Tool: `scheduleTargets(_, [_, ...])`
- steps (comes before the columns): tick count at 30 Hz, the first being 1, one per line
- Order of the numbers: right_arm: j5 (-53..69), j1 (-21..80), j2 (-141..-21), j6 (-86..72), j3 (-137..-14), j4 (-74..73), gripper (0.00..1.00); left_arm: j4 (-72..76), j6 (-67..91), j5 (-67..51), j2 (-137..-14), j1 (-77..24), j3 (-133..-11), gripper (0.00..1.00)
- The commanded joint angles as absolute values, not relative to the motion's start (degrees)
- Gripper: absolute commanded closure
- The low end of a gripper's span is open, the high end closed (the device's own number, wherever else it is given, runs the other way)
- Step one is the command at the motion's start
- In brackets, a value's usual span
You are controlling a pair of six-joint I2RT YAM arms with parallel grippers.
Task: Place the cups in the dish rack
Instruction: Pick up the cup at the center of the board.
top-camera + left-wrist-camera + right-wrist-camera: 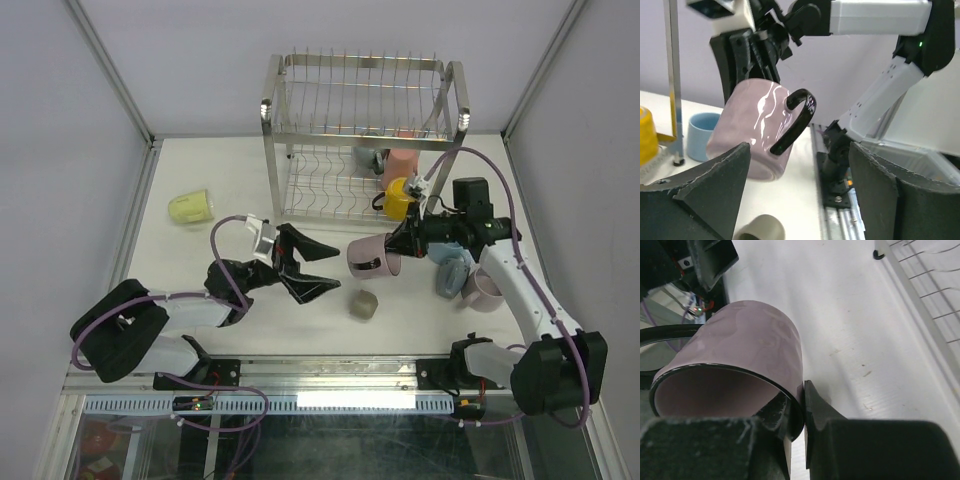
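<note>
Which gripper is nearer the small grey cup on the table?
Left. The left gripper hangs open well above the small grey cup; the right gripper, shut on the mauve mug, sits farther off.

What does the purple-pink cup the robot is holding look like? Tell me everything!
The mauve mug is shiny, like glazed ceramic, with a dark rim and a curved glossy black handle. Its inside is the same pinkish purple and looks empty. The right gripper pinches its rim, one finger inside and one outside. It hangs tilted, nearly on its side, apparently lifted off the white table, in front of the dish rack. Nothing else seems to touch it.
</note>
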State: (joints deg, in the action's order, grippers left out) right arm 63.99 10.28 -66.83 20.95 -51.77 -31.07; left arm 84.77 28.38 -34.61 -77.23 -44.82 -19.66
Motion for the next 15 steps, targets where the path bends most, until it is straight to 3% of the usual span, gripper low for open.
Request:
scheduleTargets(1, [61.6, 9.3, -62.7, 35.7, -61.5, -43.9, 1.00, 93.6, 44.1, -33.0, -75.0, -43.1, -20.0, 0.22])
scheduleTargets(8, [53.5, 9.3, -62.8, 50.9, -75.5, -60.2, 1.00, 94.5, 53.8, -31.1, -74.4, -39.1, -18.7, 0.02])
scheduleTargets(15, [47.1, 9.3, -66.6, 59.9, -91.4, -68.6, 1.00, 97.2, 57.0, -30.4, -76.7, -37.4, -16.0, 0.01])
